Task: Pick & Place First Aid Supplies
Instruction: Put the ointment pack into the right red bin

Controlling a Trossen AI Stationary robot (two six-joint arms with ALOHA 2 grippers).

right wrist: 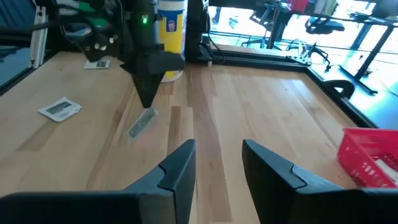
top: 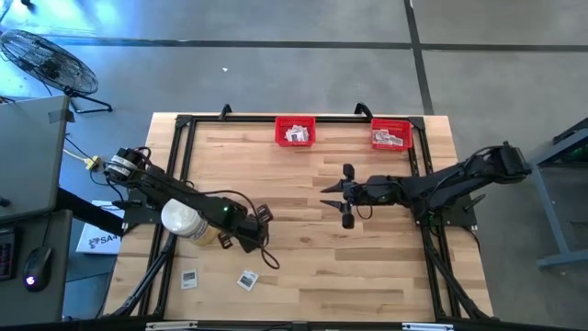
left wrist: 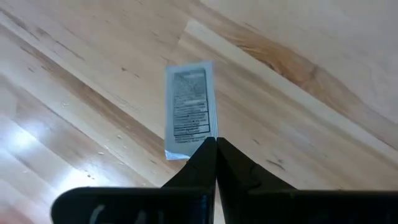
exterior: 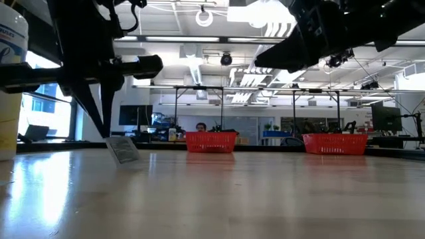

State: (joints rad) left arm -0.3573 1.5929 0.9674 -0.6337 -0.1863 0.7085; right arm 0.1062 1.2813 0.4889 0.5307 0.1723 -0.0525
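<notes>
My left gripper [left wrist: 216, 144] is shut on one small white packet [left wrist: 189, 107] with grey print, over the near-left part of the table [top: 367, 276]. From the right wrist view the same packet [right wrist: 143, 121] slants down below the dark fingers. Two more packets [top: 246, 279] [top: 189, 278] lie flat near the table's near edge. Both red bins [top: 295, 131] [top: 390, 134] at the far edge hold several packets. My right gripper [top: 346, 196] hovers open over the table's middle, touching nothing. My left gripper pinches the packet by one short end [left wrist: 198, 142] between its two fingertips, coming from above and slanting down. The packet hangs tilted below the fingers [right wrist: 147, 99]. Whether its lower end [right wrist: 134, 130] rests on the wood I cannot tell.
A large white cylinder with a yellowish base [top: 181, 219] stands right beside the left arm. A black frame [top: 184, 147] runs along the table's far and side edges. Bare wood lies between the two grippers and toward the bins.
</notes>
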